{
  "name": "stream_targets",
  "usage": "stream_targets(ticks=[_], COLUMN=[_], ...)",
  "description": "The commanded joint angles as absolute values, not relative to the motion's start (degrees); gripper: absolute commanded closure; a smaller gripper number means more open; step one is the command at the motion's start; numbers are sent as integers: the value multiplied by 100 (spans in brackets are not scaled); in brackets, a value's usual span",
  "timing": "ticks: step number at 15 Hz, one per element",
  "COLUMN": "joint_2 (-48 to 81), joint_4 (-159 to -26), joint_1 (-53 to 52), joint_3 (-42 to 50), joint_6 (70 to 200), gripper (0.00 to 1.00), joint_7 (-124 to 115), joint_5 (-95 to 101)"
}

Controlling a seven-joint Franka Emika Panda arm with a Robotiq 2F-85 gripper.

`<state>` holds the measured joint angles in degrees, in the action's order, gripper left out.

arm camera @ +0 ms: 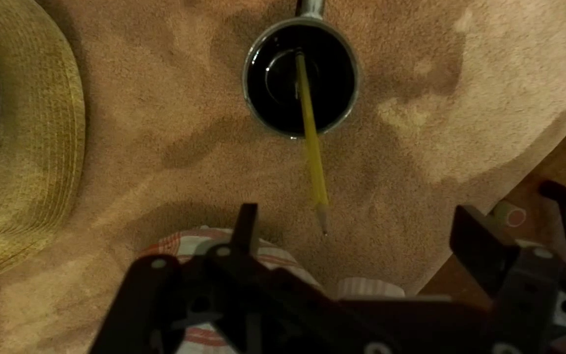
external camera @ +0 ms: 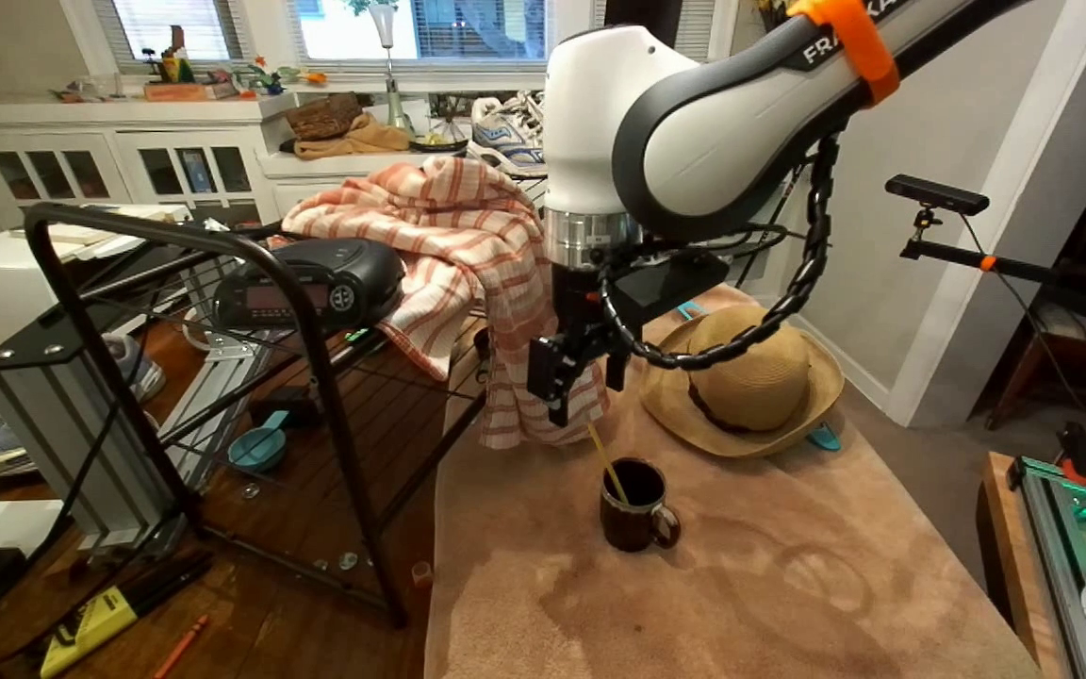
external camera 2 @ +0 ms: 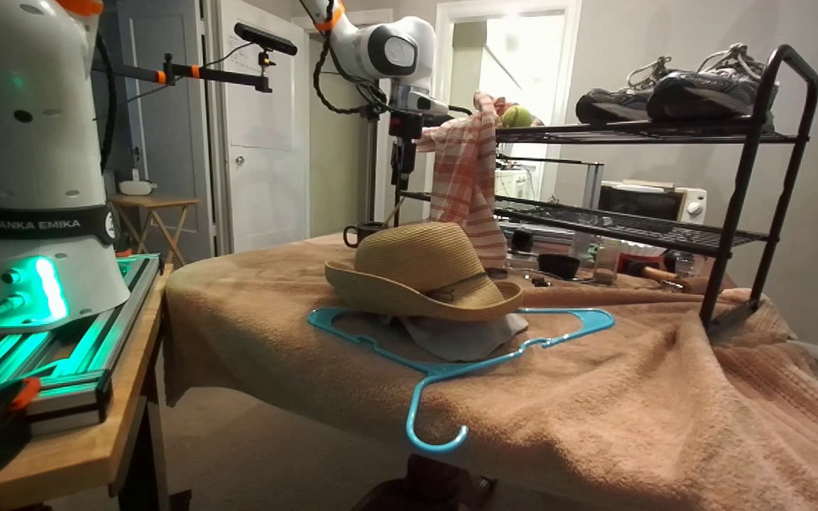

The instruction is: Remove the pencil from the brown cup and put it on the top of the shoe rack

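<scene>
The dark brown cup (external camera: pixel 633 523) stands upright on the tan cloth. It also shows in an exterior view (external camera 2: pixel 371 229), partly behind the hat, and in the wrist view (arm camera: pixel 334 73). The yellow pencil (external camera: pixel 606 462) leans in it, tip up and out over the rim; the wrist view shows the pencil (arm camera: pixel 311 128) pointing towards the jaws. My gripper (external camera: pixel 586 401) is open and empty above the cup. In the wrist view the jaws (arm camera: pixel 355 214) stand wide apart, the tip appearing between them, nearer the left finger. The black shoe rack (external camera 2: pixel 739 191) stands beside, its top shelf holding shoes.
A red-checked towel (external camera: pixel 468 226) hangs over the rack beside my gripper. A clock radio (external camera: pixel 307 283) sits on the rack. A straw hat (external camera 2: pixel 416 262) lies near the cup, with a blue hanger (external camera 2: pixel 437 370) under it. Shoes (external camera 2: pixel 700 96) occupy the rack's far end.
</scene>
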<state>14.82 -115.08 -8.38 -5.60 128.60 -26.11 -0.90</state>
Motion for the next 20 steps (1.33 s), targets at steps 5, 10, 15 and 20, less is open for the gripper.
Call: stream_targets(ticks=[5,10,15,20], joint_2=[2022,2114,2084,2036], joint_4=[-11038,-10939,-10965,-10999], joint_1=[-1078,-1104,-1115,-1143], joint_3=[-313,-226,-197,-184], joint_6=[12734,12696,12649,12576], gripper=[50,85,75,47], joint_7=[-3006,-3021,-3033,-3064], joint_5=[234,249,260,275])
